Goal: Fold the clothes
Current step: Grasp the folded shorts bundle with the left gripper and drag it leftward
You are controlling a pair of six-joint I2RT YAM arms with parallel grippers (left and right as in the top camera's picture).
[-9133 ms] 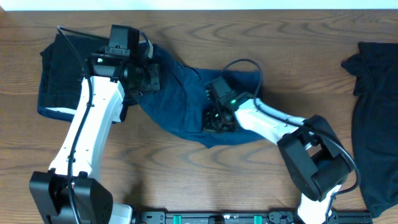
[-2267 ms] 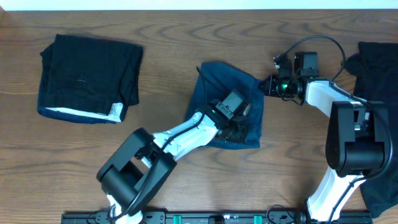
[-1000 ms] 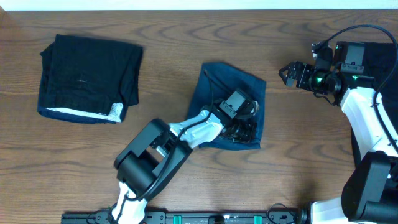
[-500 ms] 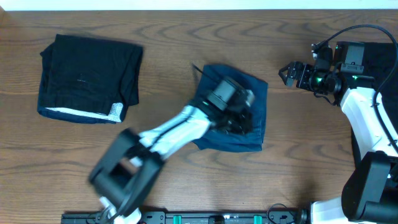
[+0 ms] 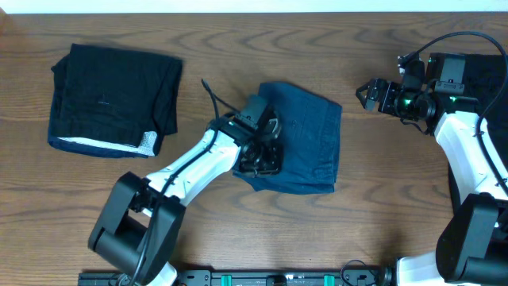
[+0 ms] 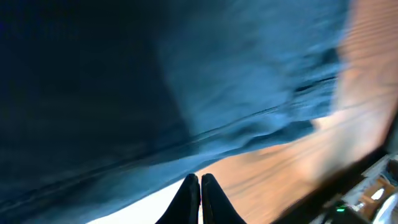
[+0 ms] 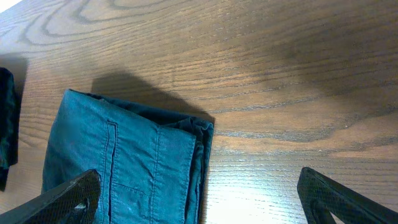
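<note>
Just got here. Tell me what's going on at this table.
Clothes are being folded. The left gripper, fingers shut, sits at the left edge of the folded navy cloth mid-table. The right gripper hangs open to that cloth's right, holding nothing. A folded black piece with a white edge lies at the far left, and another dark garment lies rumpled at the right edge.

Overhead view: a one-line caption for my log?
Shut left gripper at the left edge of the folded navy-blue denim-like cloth, open right gripper apart on its right, folded white-edged black cloth far left.
</note>
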